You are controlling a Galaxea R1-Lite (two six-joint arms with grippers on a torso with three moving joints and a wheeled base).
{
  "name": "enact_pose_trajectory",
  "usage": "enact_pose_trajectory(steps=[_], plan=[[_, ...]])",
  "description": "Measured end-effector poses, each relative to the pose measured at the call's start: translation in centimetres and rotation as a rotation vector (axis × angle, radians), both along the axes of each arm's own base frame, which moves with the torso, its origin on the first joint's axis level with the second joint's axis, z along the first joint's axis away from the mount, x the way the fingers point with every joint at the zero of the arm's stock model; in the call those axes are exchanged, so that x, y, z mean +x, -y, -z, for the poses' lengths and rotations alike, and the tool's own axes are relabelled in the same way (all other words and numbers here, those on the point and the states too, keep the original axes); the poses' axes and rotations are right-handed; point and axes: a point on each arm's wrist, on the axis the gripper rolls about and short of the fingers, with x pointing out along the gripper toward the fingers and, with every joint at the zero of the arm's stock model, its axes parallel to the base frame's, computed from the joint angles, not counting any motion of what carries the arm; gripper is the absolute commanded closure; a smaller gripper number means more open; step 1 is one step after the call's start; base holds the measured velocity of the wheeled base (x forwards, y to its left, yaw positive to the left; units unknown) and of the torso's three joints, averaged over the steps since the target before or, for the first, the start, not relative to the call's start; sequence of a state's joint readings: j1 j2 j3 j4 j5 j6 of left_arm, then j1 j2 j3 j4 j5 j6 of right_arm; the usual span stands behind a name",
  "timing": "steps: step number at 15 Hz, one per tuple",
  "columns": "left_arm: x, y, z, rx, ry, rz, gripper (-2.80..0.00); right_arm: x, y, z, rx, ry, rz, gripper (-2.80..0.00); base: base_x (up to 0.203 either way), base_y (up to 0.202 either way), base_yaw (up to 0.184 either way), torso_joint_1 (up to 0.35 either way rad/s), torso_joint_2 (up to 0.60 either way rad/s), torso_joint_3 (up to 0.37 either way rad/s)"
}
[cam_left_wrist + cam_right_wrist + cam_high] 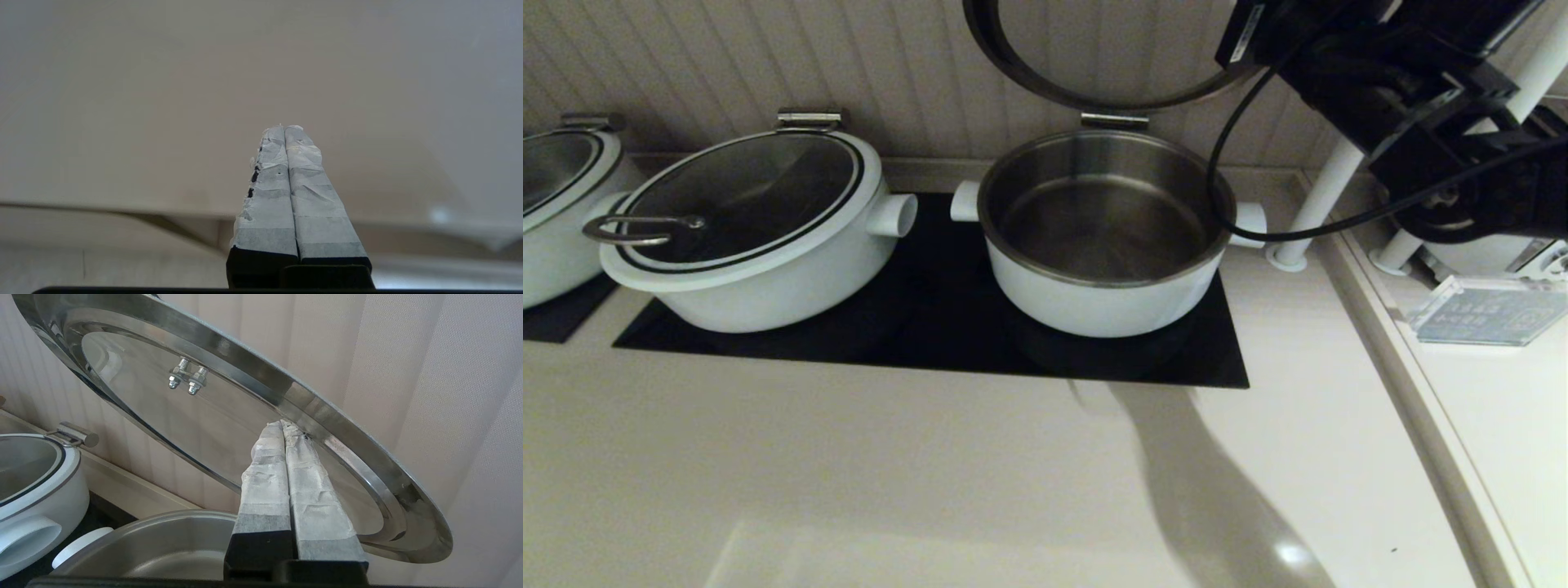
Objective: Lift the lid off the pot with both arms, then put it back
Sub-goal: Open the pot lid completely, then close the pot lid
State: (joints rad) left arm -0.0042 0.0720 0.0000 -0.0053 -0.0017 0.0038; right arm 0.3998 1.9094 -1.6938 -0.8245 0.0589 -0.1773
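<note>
Now your right hand [284,424], clenched with nothing between its fingers, props the lid [229,416] tilted open above the pot [1104,237], likely keeping the hinged lid raised. Your left hand [284,128] is clenched empty, away from the pot.

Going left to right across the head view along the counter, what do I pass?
Cut-off white pot → wider pot with loop-handled lid → the pot, open, the lid raised above → white posts → clear plastic block.
</note>
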Motion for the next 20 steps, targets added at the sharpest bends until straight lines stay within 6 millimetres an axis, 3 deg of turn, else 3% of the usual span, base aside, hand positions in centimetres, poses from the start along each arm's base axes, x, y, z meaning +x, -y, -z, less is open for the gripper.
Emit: enact_pose_trajectory(steps=[13,20], plan=[[-0.5,0.0,0.1,-0.002,0.069,-0.007,0.0,-2.7,1.0,1.5,-0.053,-0.065,0.009,0.0,0.0,0.0,0.0,0.0,0.0,0.0],[-0.5,0.0,0.1,-0.002,0.069,-0.007,0.0,-4.4,1.3,4.8,-0.113,-0.189,-0.019,0.0,0.0,0.0,0.0,0.0,0.0,0.0]])
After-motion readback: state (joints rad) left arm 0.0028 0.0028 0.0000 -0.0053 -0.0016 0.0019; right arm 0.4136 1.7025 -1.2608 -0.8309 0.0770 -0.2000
